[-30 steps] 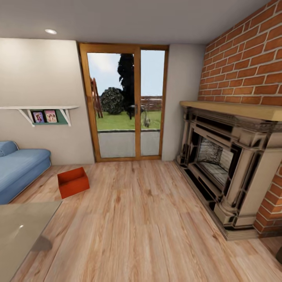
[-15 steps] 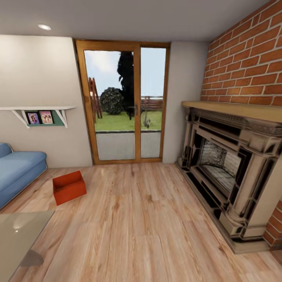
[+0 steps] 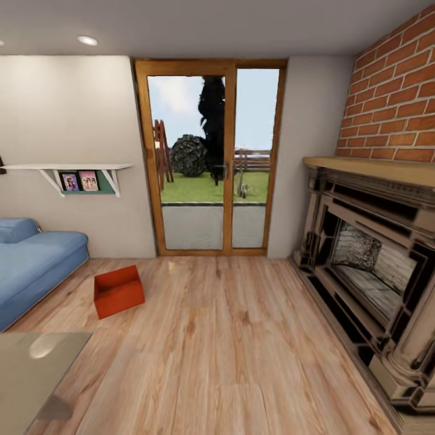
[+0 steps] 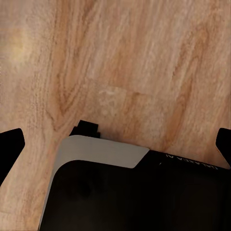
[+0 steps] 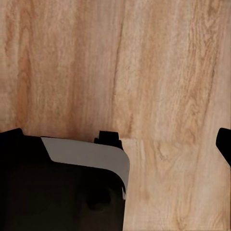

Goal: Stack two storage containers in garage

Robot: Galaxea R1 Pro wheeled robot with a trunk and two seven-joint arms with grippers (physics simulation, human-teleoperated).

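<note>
Black fingertips sit at the far edges of each wrist view: the left claw [image 4: 115, 144] and the right claw [image 5: 118, 142] are both spread wide and grasp nothing. Beneath each is pale wood plank [image 5: 159, 72] and part of the robot's own dark, grey-edged base [image 4: 130, 192].

In the head view, one orange-red box [image 3: 119, 291] rests on the planks at lower left of the frame, just off the end of the blue sofa [image 3: 36, 266] and well apart from the fireplace [image 3: 374, 266] at right. A glass door [image 3: 211, 160] fills the middle of the far wall, and a glass table [image 3: 30, 368] cuts the lower-left corner.

The box looks stiff, thin-walled and empty, so probably light; its smooth sides may be slippery. Pinching the rim of a long wall, or one claw on each short wall, seems the safest hold. The second box is out of sight.
</note>
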